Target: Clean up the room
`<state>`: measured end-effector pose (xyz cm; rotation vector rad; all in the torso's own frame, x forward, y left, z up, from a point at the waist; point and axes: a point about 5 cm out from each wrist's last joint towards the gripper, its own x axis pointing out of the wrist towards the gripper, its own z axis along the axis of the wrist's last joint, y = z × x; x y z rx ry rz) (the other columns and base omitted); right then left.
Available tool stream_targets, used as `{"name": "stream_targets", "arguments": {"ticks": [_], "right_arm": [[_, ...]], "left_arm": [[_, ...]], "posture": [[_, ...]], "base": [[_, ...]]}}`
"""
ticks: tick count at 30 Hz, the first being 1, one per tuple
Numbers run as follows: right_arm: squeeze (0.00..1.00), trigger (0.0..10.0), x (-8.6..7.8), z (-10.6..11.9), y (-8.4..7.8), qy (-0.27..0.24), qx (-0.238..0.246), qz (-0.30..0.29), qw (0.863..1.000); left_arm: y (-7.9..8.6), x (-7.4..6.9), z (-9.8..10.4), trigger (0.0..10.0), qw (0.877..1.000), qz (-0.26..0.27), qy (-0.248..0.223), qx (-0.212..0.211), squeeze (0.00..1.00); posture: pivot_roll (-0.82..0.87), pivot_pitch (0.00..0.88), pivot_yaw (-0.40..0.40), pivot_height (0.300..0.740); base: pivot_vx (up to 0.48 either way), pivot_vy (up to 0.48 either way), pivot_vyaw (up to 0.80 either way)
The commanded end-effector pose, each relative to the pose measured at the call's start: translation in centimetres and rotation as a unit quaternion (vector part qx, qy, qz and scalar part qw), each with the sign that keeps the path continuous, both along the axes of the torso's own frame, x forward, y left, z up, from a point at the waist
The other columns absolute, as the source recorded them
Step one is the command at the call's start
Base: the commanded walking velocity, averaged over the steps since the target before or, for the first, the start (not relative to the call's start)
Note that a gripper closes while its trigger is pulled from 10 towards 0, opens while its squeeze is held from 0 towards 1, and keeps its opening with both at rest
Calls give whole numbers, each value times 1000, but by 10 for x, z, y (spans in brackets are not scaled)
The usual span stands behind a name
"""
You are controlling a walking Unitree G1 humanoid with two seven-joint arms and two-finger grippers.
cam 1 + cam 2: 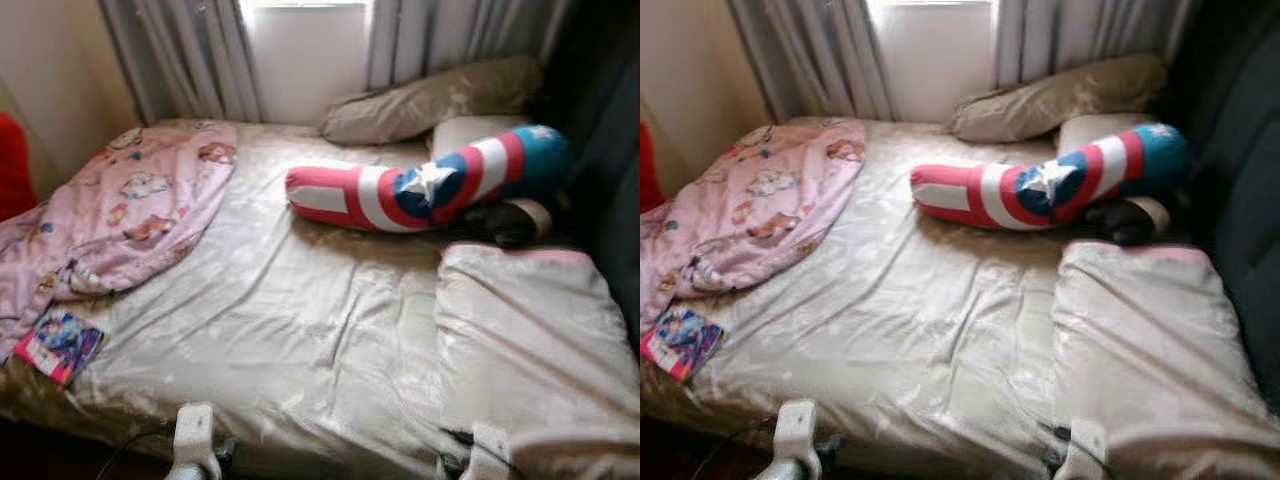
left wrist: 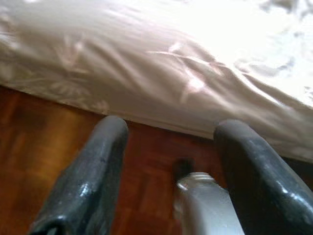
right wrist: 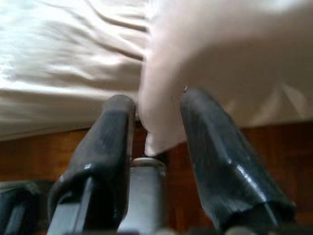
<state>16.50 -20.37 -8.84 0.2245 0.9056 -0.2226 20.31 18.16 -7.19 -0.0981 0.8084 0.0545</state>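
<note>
A bed with a creased beige sheet lies before me. A pink cartoon-print blanket is crumpled on its left side. A red, white and blue star bolster lies across the back right. A folded pale quilt covers the front right corner. A colourful booklet rests at the front left edge. My left gripper is open, high over the wooden floor beside the mattress edge. My right gripper is open, with the quilt's hanging corner below its empty fingers.
A beige pillow leans at the head under grey curtains and a bright window. A dark object sits under the bolster. Something dark stands along the bed's right side, something red at far left. Wooden floor runs below the mattress.
</note>
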Motion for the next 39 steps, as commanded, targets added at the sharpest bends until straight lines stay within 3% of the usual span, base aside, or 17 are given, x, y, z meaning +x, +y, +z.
{"name": "stream_targets", "arguments": {"ticks": [1,21,31,39], "right_arm": [[0,10000,7,1,10,-7,10,9,1000],[0,10000,4,0,12,-1,17,15,1000],[0,10000,-2,-1,0,8,13,11,1000],[0,10000,-2,-3,9,11,18,15,1000]], "left_arm": [[12,2,2,10000,1000,5,-1,17,0],[12,-1,1,10000,1000,10,4,13,0],[12,-2,0,10000,1000,11,5,13,0],[13,-4,-1,10000,1000,10,7,13,0]], "posture": [[29,23,26,740],[38,61,24,740],[39,59,24,740],[38,53,23,740]], "base": [[0,480,0],[0,480,0],[0,480,0],[0,480,0]]}}
